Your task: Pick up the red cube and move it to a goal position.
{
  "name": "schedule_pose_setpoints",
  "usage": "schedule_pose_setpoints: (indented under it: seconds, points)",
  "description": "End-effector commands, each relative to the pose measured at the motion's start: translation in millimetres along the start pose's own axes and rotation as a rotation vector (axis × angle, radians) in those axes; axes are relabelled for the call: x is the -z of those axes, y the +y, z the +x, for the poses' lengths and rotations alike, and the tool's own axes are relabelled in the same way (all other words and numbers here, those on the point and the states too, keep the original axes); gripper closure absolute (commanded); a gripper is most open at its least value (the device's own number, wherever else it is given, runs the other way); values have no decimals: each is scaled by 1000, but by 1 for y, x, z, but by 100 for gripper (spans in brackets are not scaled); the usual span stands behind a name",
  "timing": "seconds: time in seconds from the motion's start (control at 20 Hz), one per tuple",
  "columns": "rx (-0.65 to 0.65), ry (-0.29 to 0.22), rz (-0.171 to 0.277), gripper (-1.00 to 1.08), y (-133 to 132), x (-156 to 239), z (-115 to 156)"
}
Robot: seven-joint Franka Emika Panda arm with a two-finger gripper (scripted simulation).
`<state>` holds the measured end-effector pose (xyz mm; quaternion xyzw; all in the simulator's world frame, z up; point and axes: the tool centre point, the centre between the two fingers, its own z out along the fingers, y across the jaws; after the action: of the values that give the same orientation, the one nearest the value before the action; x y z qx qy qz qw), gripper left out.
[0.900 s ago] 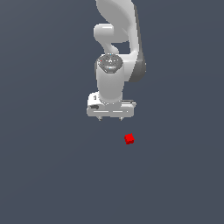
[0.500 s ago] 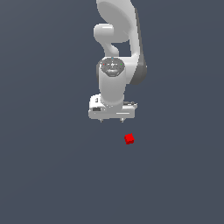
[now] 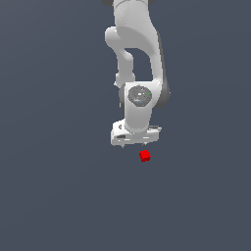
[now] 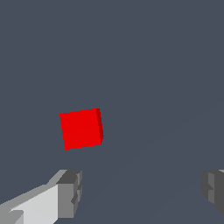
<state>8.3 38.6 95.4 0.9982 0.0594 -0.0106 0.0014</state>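
Note:
The red cube (image 3: 144, 156) is a tiny bright red block resting on the dark grey floor. In the exterior view it lies just below my white gripper (image 3: 135, 145) and slightly to the exterior view's right of it. The wrist view shows the cube (image 4: 81, 128) whole, ahead of my gripper (image 4: 142, 192) and apart from both fingers. One grey fingertip (image 4: 70, 194) and the other fingertip (image 4: 213, 189) stand wide apart. The gripper is open and holds nothing.
The white arm (image 3: 137, 59) reaches down from the top of the exterior view. The plain dark grey floor (image 3: 54, 186) surrounds the cube. No other object shows.
The arm and gripper have moved toward the cube, toward the exterior view's right and lower in the picture. The cube has not moved.

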Motion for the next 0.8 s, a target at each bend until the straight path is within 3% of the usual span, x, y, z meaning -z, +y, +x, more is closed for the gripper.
schedule_pose_setpoints:
  seconds: [0.0, 0.35, 0.75]
  points:
    - [38, 5, 1, -92, -14, -20, 7]
    - [113, 17, 2, -92, -43, -59, 21]
    - [142, 21, 1, -92, -53, -74, 27]
